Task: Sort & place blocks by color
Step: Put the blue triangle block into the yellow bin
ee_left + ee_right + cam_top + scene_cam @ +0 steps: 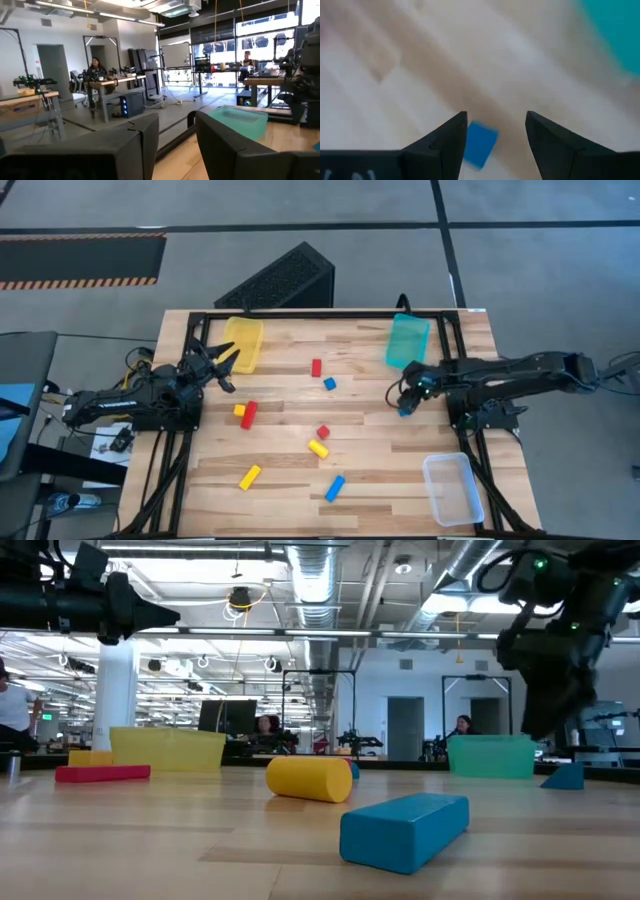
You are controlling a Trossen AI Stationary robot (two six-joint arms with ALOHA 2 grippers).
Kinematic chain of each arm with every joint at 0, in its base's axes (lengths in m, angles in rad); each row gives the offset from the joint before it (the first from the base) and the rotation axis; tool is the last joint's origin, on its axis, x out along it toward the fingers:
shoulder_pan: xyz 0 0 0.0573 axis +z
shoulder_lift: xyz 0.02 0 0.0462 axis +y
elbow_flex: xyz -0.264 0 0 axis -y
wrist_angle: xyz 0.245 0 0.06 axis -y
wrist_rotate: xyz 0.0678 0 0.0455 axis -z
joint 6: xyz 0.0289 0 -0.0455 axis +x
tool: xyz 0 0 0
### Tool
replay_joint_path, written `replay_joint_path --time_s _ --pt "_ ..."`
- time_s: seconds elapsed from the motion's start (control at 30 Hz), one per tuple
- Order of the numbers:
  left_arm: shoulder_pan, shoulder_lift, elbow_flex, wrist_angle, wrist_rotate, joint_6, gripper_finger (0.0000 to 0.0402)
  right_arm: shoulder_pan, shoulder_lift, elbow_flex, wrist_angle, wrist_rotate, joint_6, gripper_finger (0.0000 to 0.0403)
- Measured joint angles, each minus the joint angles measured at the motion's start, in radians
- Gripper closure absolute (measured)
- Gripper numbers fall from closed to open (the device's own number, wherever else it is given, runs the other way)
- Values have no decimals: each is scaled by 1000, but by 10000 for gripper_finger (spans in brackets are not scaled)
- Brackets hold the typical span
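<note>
Near teal tray [407, 340], R gripper [405, 406] fingers spread, over blue block [480, 143] on table [380, 470]. L gripper [222, 366] spread by yellow tray [243, 343], idle. Other blocks scattered mid-table.

The right wrist view is smeared: the tabletop [420, 60] shows as soft streaks, and a teal tray [615, 30] is cut off by the picture's edge. A small blue block [481, 142] sits between the right pincer [496, 131] fingers, partly hidden behind one finger [451, 142]. From above, that block is a tiny blue speck [406, 411] under the pincer, its shape too small to tell.
</note>
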Motion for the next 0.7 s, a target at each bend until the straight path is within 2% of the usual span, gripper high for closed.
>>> replay_joint_path --time_s 0.23,0.37,0.7 --pt "0 0 0 15 3 23 282 137 107 0 1 -18 203 178" --pt "0 0 0 36 11 34 282 204 168 0 0 18 311 178" --pt "0 0 0 104 27 94 282 290 307 1 41 42 383 178"
